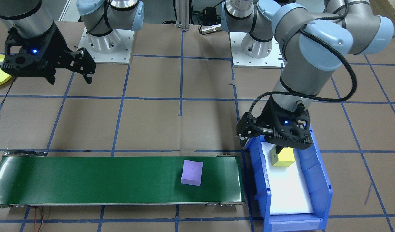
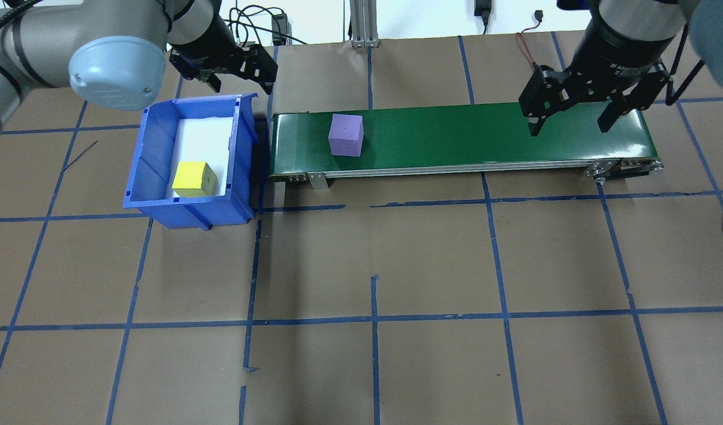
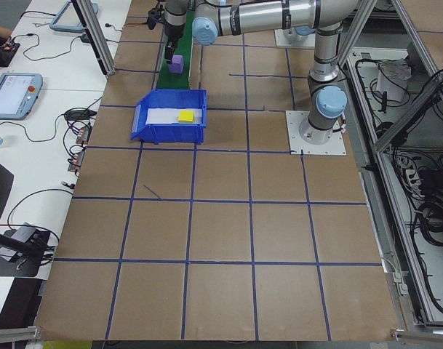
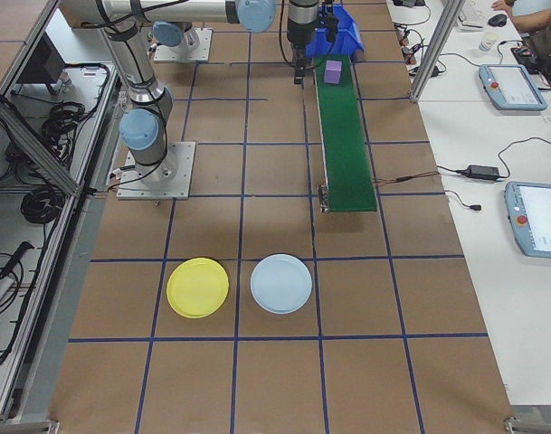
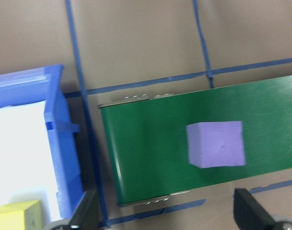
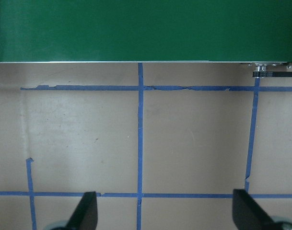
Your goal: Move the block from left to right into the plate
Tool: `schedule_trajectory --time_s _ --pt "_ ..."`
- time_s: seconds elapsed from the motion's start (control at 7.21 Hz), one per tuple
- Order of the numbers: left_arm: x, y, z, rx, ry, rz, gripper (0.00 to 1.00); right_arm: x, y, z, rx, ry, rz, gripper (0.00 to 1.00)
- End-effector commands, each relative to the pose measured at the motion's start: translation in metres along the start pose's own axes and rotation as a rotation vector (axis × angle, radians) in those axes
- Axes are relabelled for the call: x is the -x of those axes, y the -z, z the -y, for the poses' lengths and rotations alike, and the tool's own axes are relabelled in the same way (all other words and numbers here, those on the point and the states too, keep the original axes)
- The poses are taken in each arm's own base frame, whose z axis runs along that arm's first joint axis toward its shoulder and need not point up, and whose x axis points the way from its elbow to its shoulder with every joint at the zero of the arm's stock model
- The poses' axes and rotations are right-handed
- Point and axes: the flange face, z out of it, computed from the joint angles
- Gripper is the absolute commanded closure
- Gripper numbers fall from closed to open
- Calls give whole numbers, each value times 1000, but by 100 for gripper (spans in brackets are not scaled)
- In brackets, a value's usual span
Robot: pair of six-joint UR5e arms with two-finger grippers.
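The purple block rides the green conveyor, just beside the left end effector, which hangs wide and empty near the blue bin. The right end effector, also spread wide, moves over the tabletop beside the belt, seemingly to catch it.

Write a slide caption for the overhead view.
Purple block on belt, yellow block in blue bin, both arms hovering.
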Motion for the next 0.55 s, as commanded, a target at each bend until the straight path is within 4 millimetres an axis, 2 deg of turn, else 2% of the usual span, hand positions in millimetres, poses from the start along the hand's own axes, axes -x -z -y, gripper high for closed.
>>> schedule_trajectory --time_s 0.0,0.14,0.28,0.42 --pt "60 -32 -23 147 -5 68 0 -58 -23 49 28 34 50 0" --pt "65 -52 -32 204 4 91 0 -87 -41 69 46 24 85 0" --pt "72 -80 -46 249 14 84 0 -113 -68 88 67 16 134 0" --pt "97 -101 -50 217 44 88 0 -139 -95 108 63 -6 140 0"
